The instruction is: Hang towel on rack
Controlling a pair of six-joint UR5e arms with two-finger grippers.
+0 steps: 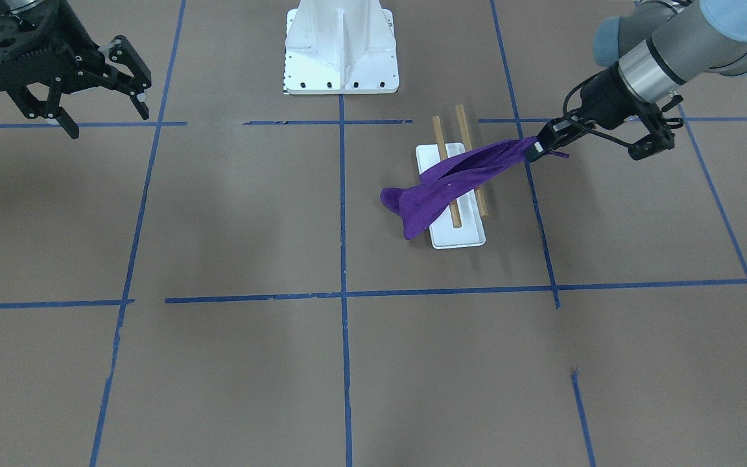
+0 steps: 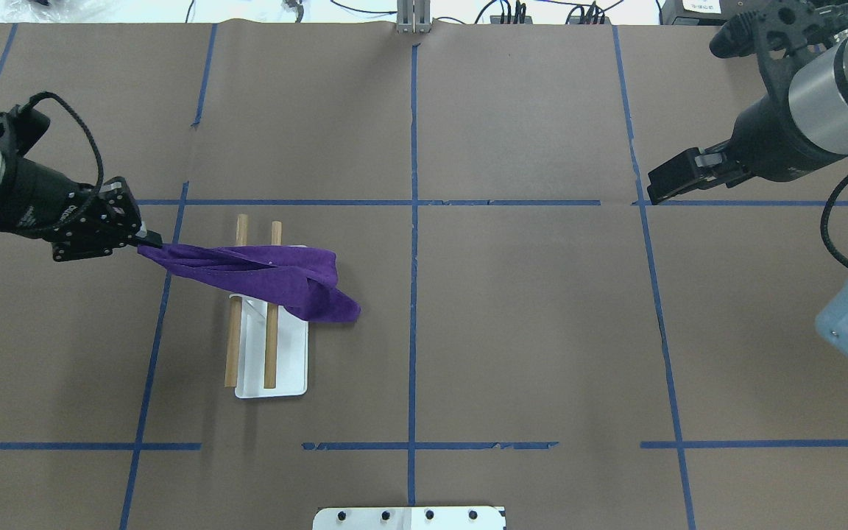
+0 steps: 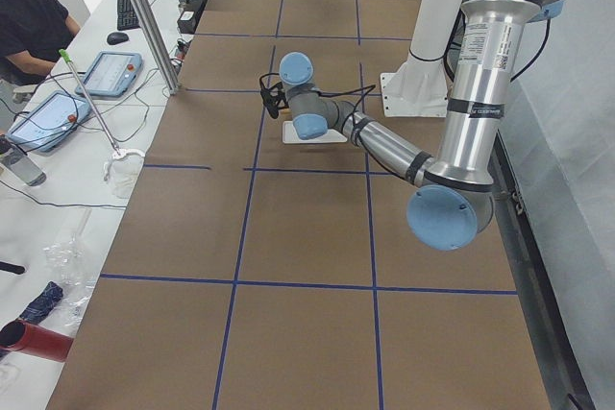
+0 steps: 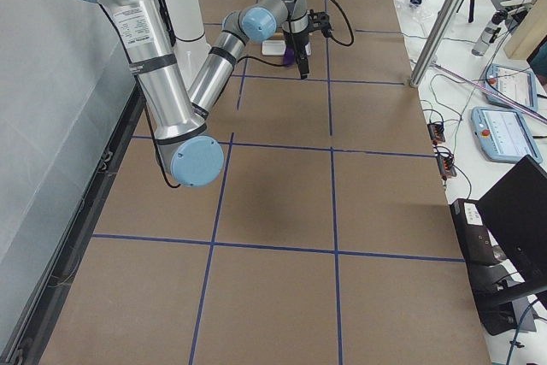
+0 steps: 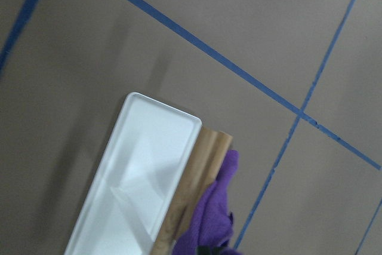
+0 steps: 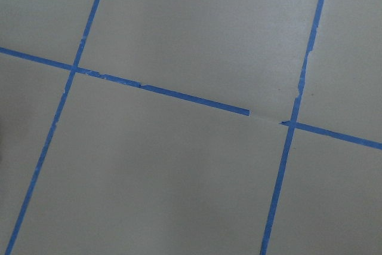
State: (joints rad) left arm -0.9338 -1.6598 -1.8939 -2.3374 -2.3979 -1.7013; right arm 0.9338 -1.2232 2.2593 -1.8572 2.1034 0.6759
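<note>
Brown paper gridded with blue tape covers the table (image 2: 512, 331); the left tool (image 2: 146, 241) is clamped on one corner of the purple towel (image 2: 269, 274), which stretches across both dowels (image 2: 232, 346) of the rack (image 2: 291, 361); the right tool (image 1: 107, 115) hangs with jaws apart, well away; the held corner is best lowered just outside the nearer dowel before release, so both sides balance.

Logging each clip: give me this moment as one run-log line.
left end effector: shut on towel end | towel: stretched across both rack dowels | right end effector: open, empty, far from rack
</note>
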